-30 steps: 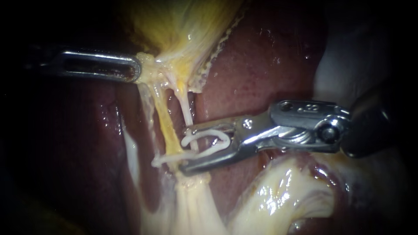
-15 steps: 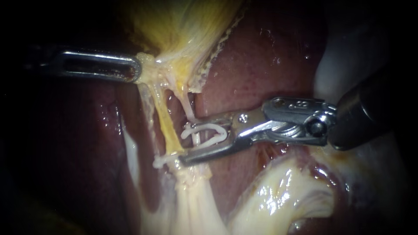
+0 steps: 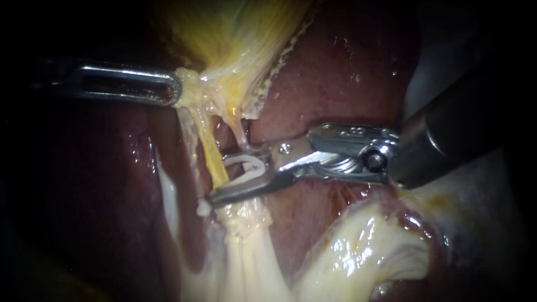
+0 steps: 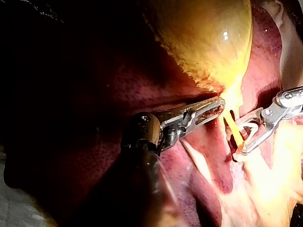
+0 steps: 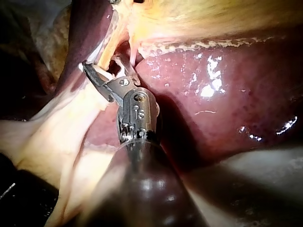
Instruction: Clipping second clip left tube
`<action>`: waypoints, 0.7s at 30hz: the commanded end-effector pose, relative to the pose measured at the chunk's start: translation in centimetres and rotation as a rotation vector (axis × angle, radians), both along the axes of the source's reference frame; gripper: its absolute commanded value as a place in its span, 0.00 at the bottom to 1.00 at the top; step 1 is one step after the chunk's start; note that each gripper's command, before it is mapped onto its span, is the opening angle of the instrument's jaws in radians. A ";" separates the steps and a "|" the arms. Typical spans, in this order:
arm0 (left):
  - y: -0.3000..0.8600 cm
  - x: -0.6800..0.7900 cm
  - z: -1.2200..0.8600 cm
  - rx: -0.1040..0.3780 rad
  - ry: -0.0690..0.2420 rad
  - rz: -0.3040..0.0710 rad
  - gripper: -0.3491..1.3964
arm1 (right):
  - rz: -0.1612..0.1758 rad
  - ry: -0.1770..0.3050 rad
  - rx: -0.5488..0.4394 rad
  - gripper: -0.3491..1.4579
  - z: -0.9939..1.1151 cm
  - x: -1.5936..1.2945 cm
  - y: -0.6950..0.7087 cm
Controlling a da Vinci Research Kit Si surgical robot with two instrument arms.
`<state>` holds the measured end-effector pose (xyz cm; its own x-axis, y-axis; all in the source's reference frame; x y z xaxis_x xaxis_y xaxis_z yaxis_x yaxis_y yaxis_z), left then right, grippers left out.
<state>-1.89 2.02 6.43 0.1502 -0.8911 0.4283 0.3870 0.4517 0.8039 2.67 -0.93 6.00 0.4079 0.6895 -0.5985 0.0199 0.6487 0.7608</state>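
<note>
Left instrument — jaws closed on gallbladder tissue, holding it taut.
Left tube — passes between the spread jaws of the right instrument, which carry the white clip.
Risk: closing before the clip fully spans the tube would pinch only part, or catch neighbouring strands.
Change: the jaws sit further left than a second ago, now across the tube.

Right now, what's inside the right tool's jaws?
The right tool carries an open white clip between its jaws, touching both. The left tube crosses near their tips; whether it lies inside the clip is covered by the lower jaw.
</note>
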 end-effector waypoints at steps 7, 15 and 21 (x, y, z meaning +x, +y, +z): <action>0.00 0.00 0.00 0.000 0.000 0.000 0.00 | 0.014 0.099 0.075 0.46 -0.20 0.16 -0.12; 0.00 0.00 0.00 0.000 0.000 0.000 0.00 | 0.007 0.153 0.124 0.45 -0.42 0.26 -0.21; 0.00 0.00 0.00 0.000 0.000 0.000 0.00 | -0.004 0.156 0.137 0.39 -0.44 0.23 -0.21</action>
